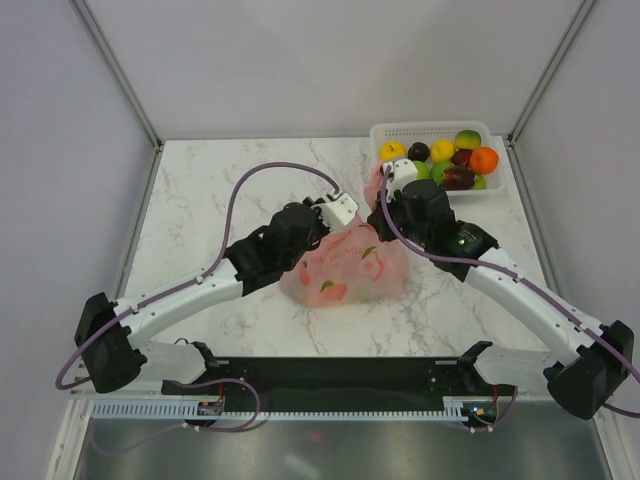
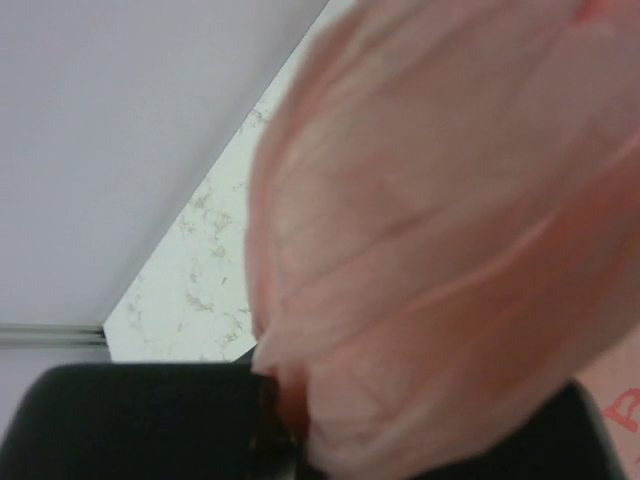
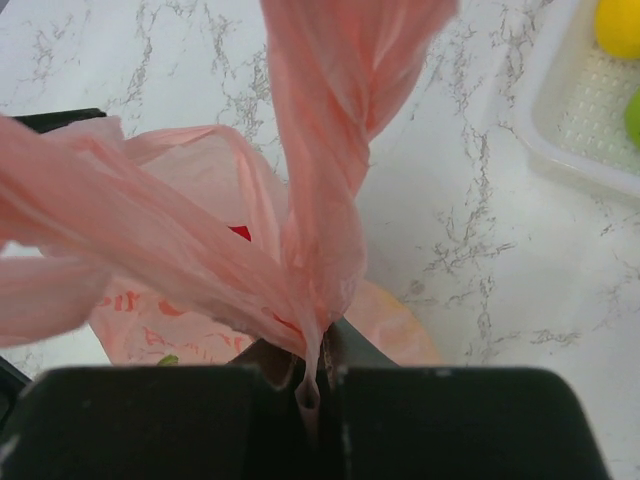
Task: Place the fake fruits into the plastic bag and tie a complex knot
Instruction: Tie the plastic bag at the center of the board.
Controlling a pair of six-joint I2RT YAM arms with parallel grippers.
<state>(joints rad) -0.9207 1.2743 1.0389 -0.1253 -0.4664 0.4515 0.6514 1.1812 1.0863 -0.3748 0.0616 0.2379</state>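
The pink plastic bag (image 1: pixel 345 265) lies bulging at the table's middle, with coloured shapes showing through its film. My left gripper (image 1: pixel 338 222) is at the bag's upper left edge, shut on a bunch of pink plastic (image 2: pixel 430 230) that fills the left wrist view. My right gripper (image 1: pixel 388 195), at the bag's upper right corner, is shut on a twisted handle strand (image 3: pixel 320 150). Several fake fruits (image 1: pixel 458 160), yellow, green, orange and dark purple, lie in the white basket (image 1: pixel 385 130). No knot shows in any view.
The white lattice basket stands at the back right corner, close behind my right gripper; its corner (image 3: pixel 560 120) and a yellow fruit (image 3: pixel 620 25) show in the right wrist view. Frame posts and grey walls enclose the marble table (image 1: pixel 200 200).
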